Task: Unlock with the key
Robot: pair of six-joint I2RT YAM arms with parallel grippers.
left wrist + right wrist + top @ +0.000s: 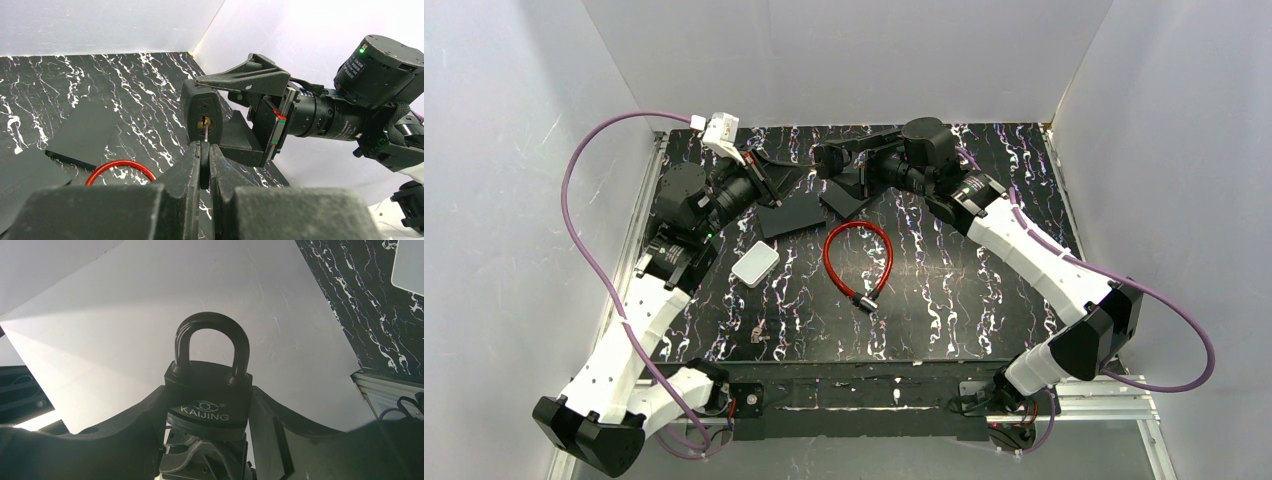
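A black KAIJING padlock [210, 390] is clamped by its body in my right gripper [209, 401], shackle closed, held above the back of the table [829, 158]. In the left wrist view the padlock's underside [201, 112] faces my left gripper [204, 148]. That gripper is shut on the dark head of the key [206, 134]. The key's thin metal blade reaches into the brass keyhole. In the top view my left gripper [796, 168] meets my right gripper [839, 165] at the padlock.
A red cable loop [857, 258] lies mid-table, and a white box [755, 264] is to its left. Flat black blocks [789, 215] lie under the grippers. A tiny silvery piece [759, 333] lies near the front left. White walls enclose the table.
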